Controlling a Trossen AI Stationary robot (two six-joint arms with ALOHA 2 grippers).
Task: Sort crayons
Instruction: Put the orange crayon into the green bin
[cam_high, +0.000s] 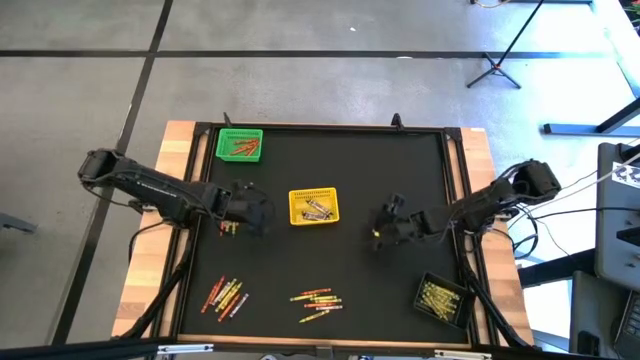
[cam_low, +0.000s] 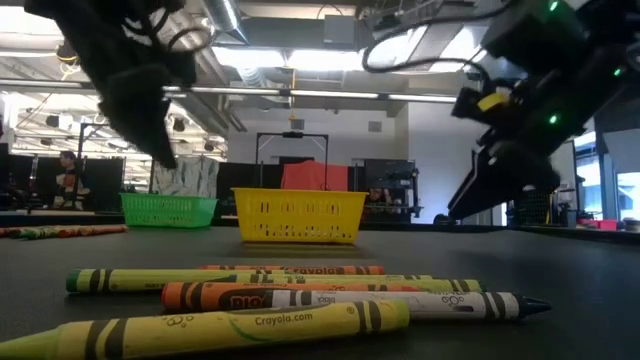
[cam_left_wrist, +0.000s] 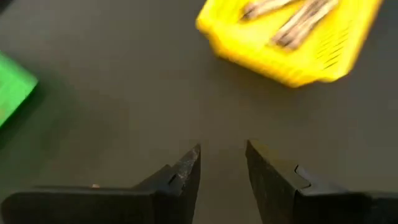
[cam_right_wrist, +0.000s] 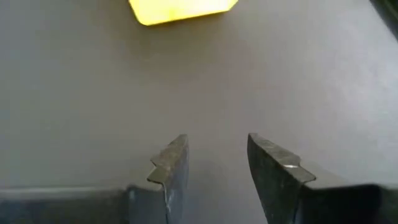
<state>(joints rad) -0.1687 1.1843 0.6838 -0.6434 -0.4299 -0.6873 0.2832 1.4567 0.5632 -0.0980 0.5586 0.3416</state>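
Crayons (cam_low: 250, 300) nearest our low camera look light, stiff, probably slick; we would pinch one mid-length. Left gripper (cam_left_wrist: 222, 163) and right gripper (cam_right_wrist: 217, 155) hover part-open, empty.

Black surface (cam_high: 350, 200) with a wooden border (cam_high: 150, 240). Green basket (cam_high: 240, 145) at the far left corner, yellow basket (cam_high: 313, 206) near the middle, black basket (cam_high: 441, 298) at the near right corner. Grey floor with dark tape lines (cam_high: 150, 60); a stand's legs (cam_high: 495, 70) beyond the surface. Low view: person (cam_low: 66, 180) far left in the room behind.
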